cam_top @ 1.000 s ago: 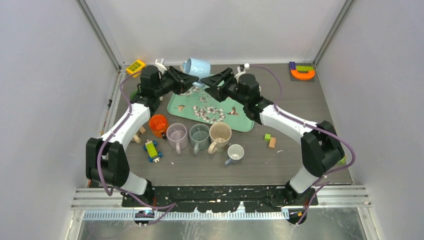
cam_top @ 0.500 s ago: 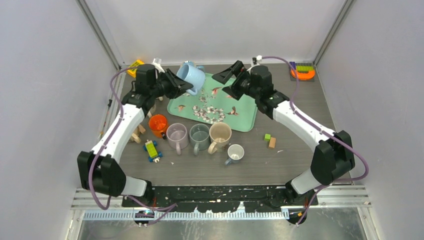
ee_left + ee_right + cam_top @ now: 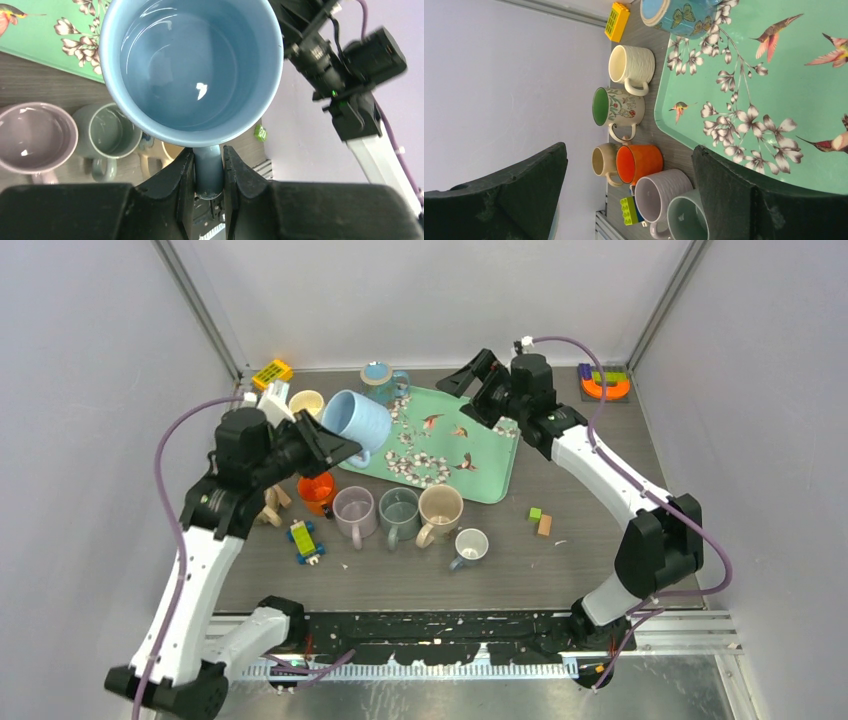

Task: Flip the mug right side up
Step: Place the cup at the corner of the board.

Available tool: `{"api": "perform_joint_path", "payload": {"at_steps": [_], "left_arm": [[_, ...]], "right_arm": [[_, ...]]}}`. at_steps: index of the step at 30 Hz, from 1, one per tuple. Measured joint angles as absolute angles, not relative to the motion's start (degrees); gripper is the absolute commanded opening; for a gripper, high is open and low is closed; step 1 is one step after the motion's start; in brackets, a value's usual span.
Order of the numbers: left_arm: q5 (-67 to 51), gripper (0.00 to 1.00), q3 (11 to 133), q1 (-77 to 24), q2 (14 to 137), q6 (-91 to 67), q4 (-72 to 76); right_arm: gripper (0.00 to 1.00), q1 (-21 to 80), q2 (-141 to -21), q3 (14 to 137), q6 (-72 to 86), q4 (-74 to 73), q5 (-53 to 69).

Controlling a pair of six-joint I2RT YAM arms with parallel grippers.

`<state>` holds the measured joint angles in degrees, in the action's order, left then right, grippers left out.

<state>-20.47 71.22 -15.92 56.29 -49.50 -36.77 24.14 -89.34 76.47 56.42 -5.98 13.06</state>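
Left wrist view: the left gripper (image 3: 208, 172) pinches the blue mug (image 3: 190, 65) by its handle (image 3: 207, 157), lifted sideways, not yet standing.

Probably 10 mugs (image 3: 356, 422) and 1 green tray (image 3: 490, 472).

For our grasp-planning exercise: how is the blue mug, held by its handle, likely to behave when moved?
The blue mug looks glazed and glossy: probably rigid, breakable, slippery. The left gripper pinches only its handle, so the body may pivot.
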Motion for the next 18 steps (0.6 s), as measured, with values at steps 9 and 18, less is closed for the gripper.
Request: {"api": "perform_joint_path", "payload": {"at_steps": [9,18], "left_arm": [[-21.71,0.00,71.18,-16.12,41.23,-47.20,-52.23],[-24.69,0.00,67.00,-16.12,31.18,-46.00,-65.58]], "right_arm": [[1.00,24.12,-90.94,80.84,53.19,-10.13,13.15],[1.00,23.75,-91.24,81.93,51.11,-13.02,12.01]]}}
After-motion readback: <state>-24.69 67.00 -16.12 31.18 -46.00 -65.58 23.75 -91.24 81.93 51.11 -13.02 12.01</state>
